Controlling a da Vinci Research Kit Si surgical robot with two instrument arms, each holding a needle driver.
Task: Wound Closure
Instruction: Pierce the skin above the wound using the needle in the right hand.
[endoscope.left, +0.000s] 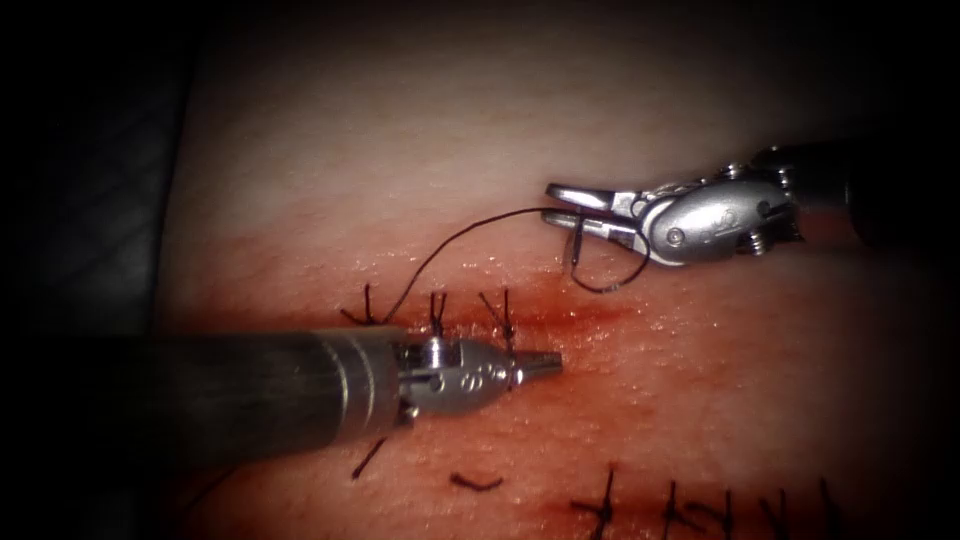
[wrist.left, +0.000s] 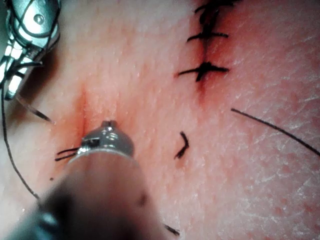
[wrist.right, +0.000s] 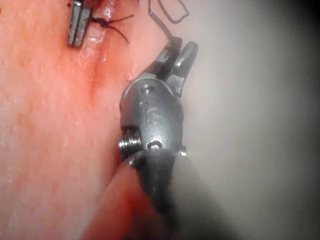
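Observation:
The cut (endoscope.left: 590, 318) runs across the tissue (endoscope.left: 430, 150) as a red line, with three dark stitches (endoscope.left: 437, 312) on its left stretch. My right tool (endoscope.left: 556, 204) hovers over the far side of the cut, towards its right end, its jaws parted, with the curved needle (endoscope.left: 577, 246) at one jaw. The needle hangs below the jaws, out of the tissue; its tip (wrist.left: 41, 115) shows beside that tool. Thread (endoscope.left: 450, 245) arcs from the jaws to the leftmost stitch, and a slack loop (endoscope.left: 608, 286) droops under the tool. My left tool (endoscope.left: 540, 365) lies shut just past the last stitch (wrist.right: 102, 20), holding nothing.
A second row of stitches (endoscope.left: 605, 505) crosses another closed cut at the near edge. Loose cut thread ends (endoscope.left: 475, 483) lie on the tissue between the two cuts. Red fluid stains the tissue around the cut. The tissue's left edge borders dark bench (endoscope.left: 90, 200).

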